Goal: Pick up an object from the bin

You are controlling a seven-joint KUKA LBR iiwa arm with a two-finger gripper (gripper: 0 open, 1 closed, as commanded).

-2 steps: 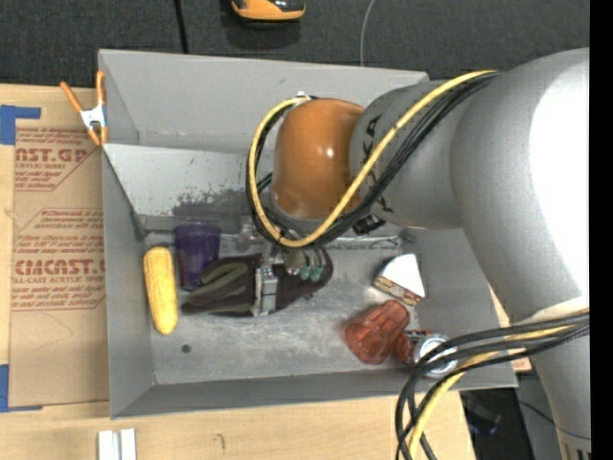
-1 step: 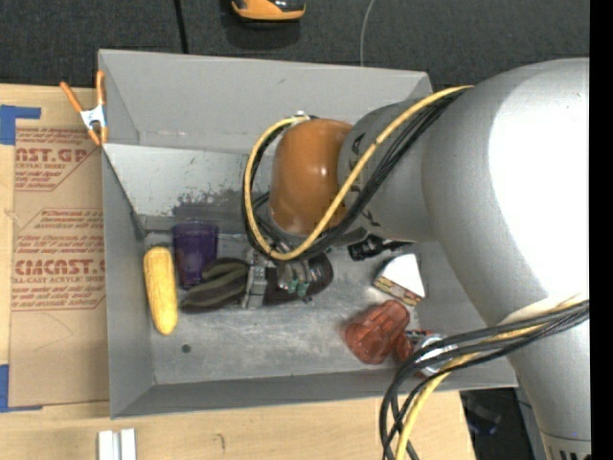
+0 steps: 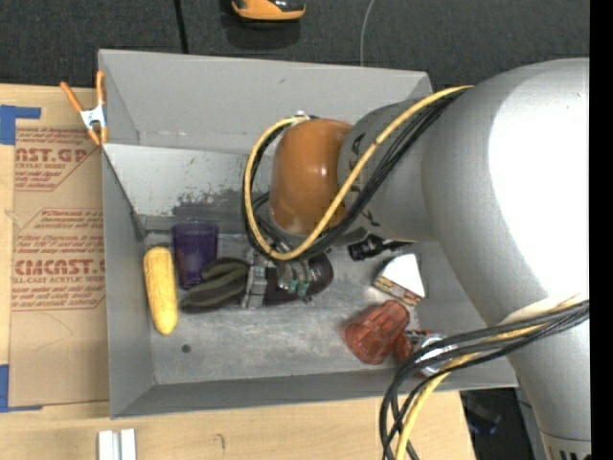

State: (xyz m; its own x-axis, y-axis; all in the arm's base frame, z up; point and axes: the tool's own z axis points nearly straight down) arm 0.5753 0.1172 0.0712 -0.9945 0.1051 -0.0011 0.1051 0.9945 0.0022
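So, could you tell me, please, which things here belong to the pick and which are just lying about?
Job: gripper; olive thing beside it, mid-bin, probably the pick; bin.
Lying about: corn cob, left; purple cup; red thing, lower right; white card, right.

Light seems to come from above, soft and fairly even. The arm's pale shell (image 3: pixel 517 190) is the brightest surface, and the orange cover (image 3: pixel 306 175) carries 1 broad sheen. The bin (image 3: pixel 249 353) floor darkens under the wrist, where shadow swallows detail; the yellow corn cob (image 3: pixel 161 290) at the left lies well lit.
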